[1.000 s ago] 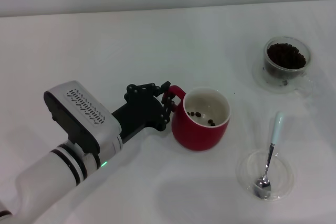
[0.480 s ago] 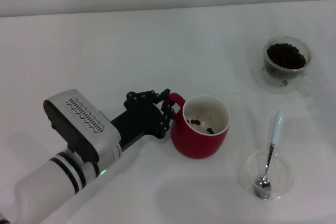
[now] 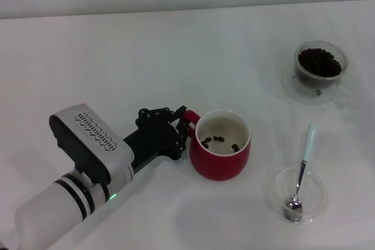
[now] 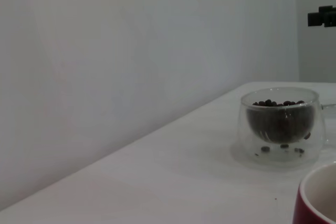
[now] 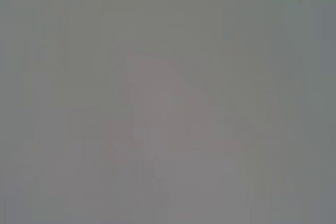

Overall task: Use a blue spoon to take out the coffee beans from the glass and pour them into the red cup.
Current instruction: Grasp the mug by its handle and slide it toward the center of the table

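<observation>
The left gripper (image 3: 183, 126) pinches the handle of the red cup (image 3: 220, 153) near the middle of the table in view; the blue spoon (image 3: 303, 168) lies well apart, rightward.

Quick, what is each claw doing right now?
Left claw: closed on the red cup's handle.
Right claw: only its tip in view, at the edge of the left wrist picture.

the cup (image 3: 220, 155) looks like glossy red ceramic, white inside. the glass (image 3: 319, 72) and dish (image 3: 316, 191) are clear and shiny. the spoon (image 3: 300, 174) has a bright metal bowl and a smooth pale-blue handle. the left gripper (image 3: 181, 128) is matt black.
</observation>
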Controlling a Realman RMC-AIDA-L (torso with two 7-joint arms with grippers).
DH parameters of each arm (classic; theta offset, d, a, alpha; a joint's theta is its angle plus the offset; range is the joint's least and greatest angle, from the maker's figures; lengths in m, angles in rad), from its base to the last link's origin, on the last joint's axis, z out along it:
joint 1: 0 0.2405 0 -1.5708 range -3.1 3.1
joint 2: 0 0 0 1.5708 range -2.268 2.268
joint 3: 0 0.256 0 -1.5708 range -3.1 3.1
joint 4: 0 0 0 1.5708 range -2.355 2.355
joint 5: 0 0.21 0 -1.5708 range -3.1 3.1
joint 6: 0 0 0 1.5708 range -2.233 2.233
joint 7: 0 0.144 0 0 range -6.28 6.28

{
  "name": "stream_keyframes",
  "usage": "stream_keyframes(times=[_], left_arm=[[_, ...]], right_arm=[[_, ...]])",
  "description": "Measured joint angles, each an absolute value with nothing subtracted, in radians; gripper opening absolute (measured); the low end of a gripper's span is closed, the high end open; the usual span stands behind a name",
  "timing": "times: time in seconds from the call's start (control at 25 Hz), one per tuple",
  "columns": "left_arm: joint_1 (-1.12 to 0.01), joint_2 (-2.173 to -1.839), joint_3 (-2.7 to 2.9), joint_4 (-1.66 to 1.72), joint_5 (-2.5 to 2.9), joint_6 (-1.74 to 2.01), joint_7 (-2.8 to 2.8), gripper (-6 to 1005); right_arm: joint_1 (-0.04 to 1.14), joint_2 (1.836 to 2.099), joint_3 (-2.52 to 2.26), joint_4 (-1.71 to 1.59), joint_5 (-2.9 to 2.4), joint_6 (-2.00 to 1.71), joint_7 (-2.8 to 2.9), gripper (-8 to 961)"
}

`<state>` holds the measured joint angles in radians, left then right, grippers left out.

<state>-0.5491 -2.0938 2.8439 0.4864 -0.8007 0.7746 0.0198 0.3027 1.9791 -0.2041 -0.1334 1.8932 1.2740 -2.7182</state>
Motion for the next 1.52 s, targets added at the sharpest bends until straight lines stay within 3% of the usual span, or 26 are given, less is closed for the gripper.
stream_keyframes(times=[0.48, 1.52], left_arm=[[-0.546, -2.093, 2.843, 0.486, -0.799, 0.78, 0.021, 165], [-0.497, -2.093, 2.836, 0.501, -0.801, 0.788, 0.097, 535]], right_arm=[[0.303, 1.969, -0.204, -0.132, 1.893, 1.274, -2.718, 712], [0.306, 1.97, -0.197, -0.134, 1.894, 1.274, -2.718, 710]])
